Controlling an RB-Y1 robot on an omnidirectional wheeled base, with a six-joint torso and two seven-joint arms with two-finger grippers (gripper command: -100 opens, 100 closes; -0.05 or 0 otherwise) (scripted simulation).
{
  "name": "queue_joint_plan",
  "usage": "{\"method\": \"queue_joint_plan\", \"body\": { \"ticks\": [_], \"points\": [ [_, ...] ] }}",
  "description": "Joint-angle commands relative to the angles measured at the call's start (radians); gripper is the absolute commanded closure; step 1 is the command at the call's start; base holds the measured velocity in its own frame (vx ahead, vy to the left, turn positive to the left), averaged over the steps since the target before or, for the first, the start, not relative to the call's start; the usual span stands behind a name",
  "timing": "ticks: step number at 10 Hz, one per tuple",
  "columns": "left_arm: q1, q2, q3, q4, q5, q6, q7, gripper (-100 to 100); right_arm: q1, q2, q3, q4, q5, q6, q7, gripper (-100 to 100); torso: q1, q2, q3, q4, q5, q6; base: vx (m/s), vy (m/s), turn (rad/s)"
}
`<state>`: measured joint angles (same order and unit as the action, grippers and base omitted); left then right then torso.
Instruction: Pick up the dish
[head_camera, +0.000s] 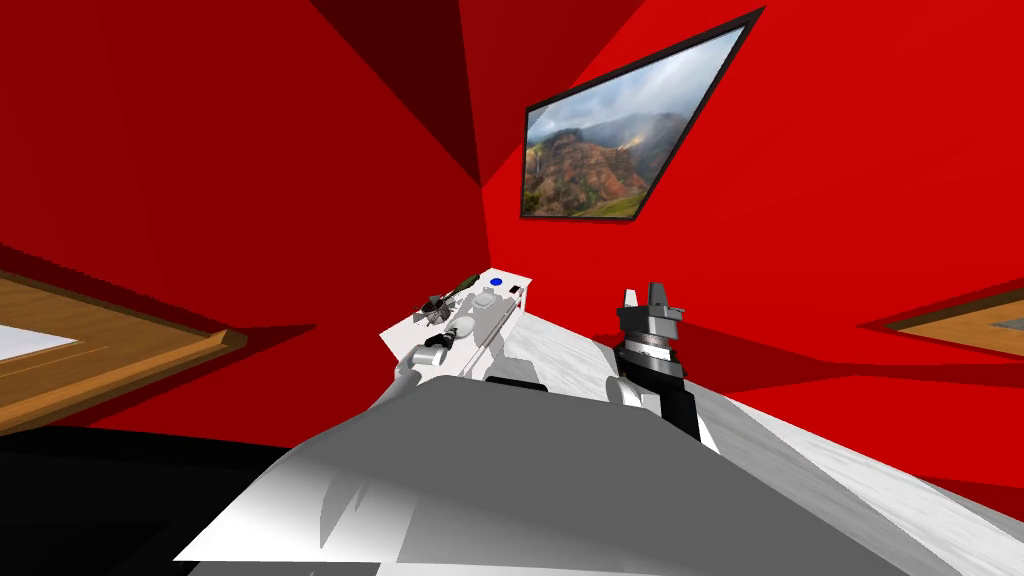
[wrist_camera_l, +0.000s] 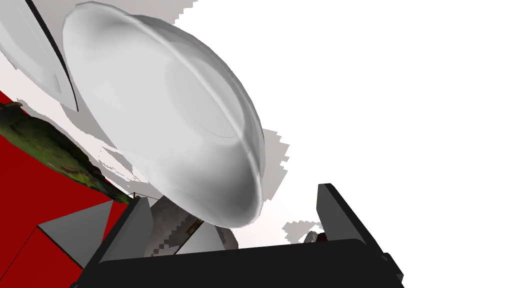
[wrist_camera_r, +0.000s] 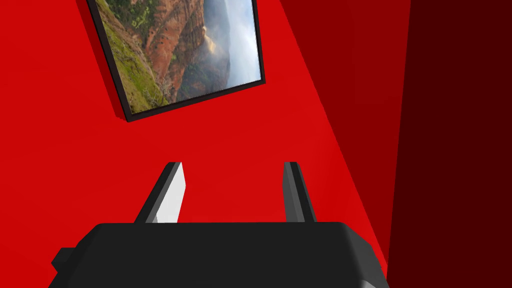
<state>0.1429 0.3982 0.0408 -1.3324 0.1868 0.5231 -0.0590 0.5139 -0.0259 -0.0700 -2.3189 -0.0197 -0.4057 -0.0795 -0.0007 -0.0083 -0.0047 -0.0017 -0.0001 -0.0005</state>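
the grey-white dish (wrist_camera_l: 165, 115) sits on the white table (wrist_camera_l: 400, 125), its near rim between the fingers of the left gripper (wrist_camera_l: 233, 194), which stand wide apart and hold nothing. i judge the grip needs the rim centred and deep between the blades before closing, clear of the white rimmed piece (wrist_camera_l: 25, 55) just beside it. the right gripper (wrist_camera_r: 232, 167) is raised, spread and empty.

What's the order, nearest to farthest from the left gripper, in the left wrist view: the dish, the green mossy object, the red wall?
1. The dish: at the open left gripper, its rim reaching between the fingers.
2. The green mossy object: on the white table beside the dish, out past one finger.
3. The red wall: beyond the table's edge, behind the mossy object.
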Motion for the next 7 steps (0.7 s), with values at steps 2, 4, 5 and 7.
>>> {"method": "queue_joint_plan", "body": {
  "ticks": [2, 4, 5, 7],
  "points": [
    [-0.004, 0.008, -0.005, 0.044, 0.023, 0.036, 0.006, -100, 0.0, 0.0, 0.0, 0.0, 0.0, 0.0, 0.0, 0, 0.0, 0.001, 0.001, 0.0, 0.0, 0.0, 0.074, -0.01, -0.032],
    [-0.001, 0.008, -0.004, 0.035, 0.021, 0.032, 0.005, 0, 0.0, 0.0, 0.0, 0.0, 0.0, 0.0, 0.0, 0, 0.001, 0.005, 0.003, 0.001, 0.0, 0.0, 0.014, -0.002, 0.0],
    [-0.012, -0.002, -0.003, 0.065, 0.01, 0.012, 0.006, -100, 0.0, 0.0, 0.0, 0.0, 0.0, 0.0, 0.0, 0, 0.001, 0.006, 0.004, 0.001, 0.0, 0.0, 0.016, 0.017, -0.016],
    [-0.026, -0.016, -0.002, 0.104, -0.003, -0.015, 0.007, -100, 0.0, 0.0, 0.0, 0.0, 0.0, 0.0, 0.0, 0, 0.003, 0.006, 0.003, 0.001, 0.001, 0.0, 0.024, 0.032, -0.021]
  ]
}}
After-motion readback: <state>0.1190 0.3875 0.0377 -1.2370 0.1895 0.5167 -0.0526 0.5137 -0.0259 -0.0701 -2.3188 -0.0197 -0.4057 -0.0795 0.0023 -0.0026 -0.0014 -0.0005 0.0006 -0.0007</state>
